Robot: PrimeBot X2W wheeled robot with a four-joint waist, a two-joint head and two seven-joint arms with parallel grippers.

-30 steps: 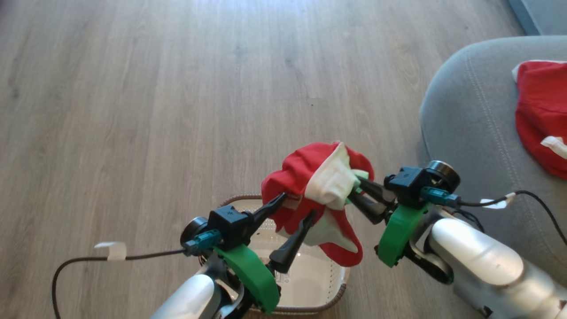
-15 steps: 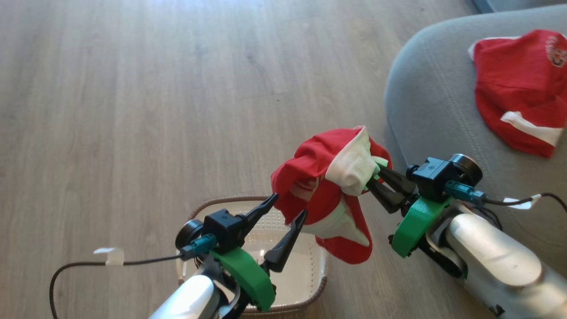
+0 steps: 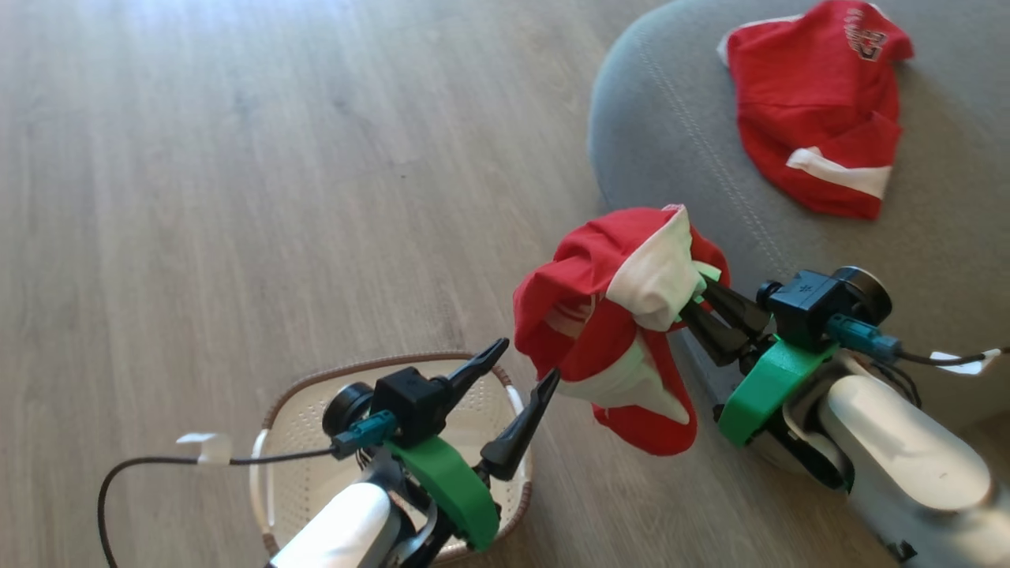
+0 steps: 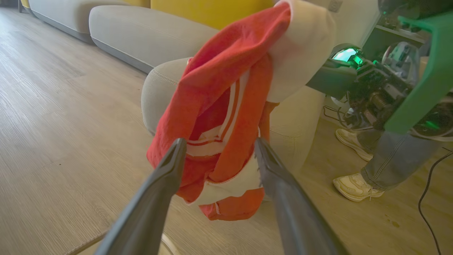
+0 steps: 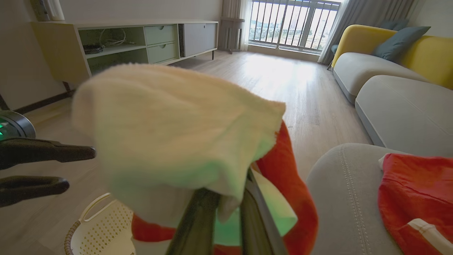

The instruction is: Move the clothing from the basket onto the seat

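Head: my right claw [image 3: 690, 304] pinches a red shirt [image 3: 584, 276] in the air, just left of the seat [image 3: 671, 134]. Left wrist: my left claw [image 4: 219, 143] is wide open, holding nothing. Right wrist: the seat lies right of my claw.

**Three cameras around the seat [image 3: 671, 126]**

The head camera is looking steeply down from above the seat's corner. The left wrist camera is facing that corner from low on the floor side, the hanging garment [image 4: 226, 88] close before it. The right wrist camera is looking along the seat's edge into the room, the garment nearly against its lens. All three are sharing garment and corner.
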